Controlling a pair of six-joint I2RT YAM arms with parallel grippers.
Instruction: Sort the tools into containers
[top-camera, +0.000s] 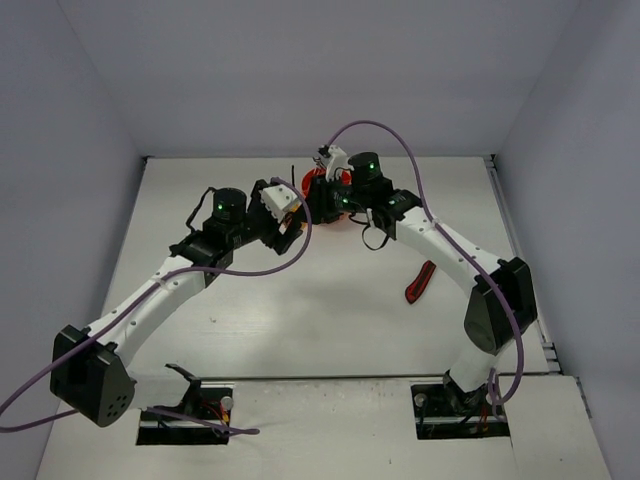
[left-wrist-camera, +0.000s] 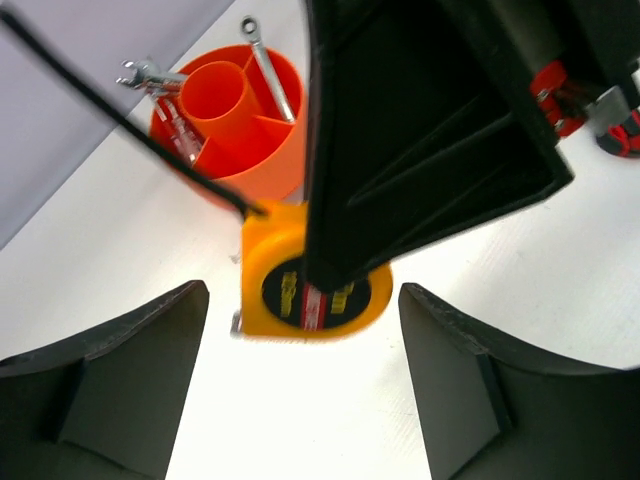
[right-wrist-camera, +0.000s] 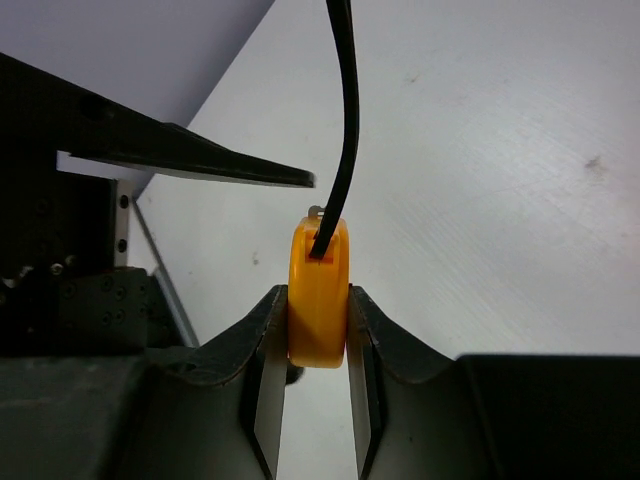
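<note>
**Q:** Where is the tape measure (right-wrist-camera: 318, 270), and what holds it?

**A:** The right gripper (right-wrist-camera: 318, 295) pinches it by its flat faces, just beside the tub (left-wrist-camera: 270, 165). The left gripper (left-wrist-camera: 302, 295) stands wide on either side of it, holding nothing.

**Q:** What may go wrong?

**A:** Probably the loose black cord (left-wrist-camera: 110, 110) snags on a left finger or on the wrenches (left-wrist-camera: 270, 70) sticking out of the tub. The smooth case may also swivel or slip in the pinch.
</note>
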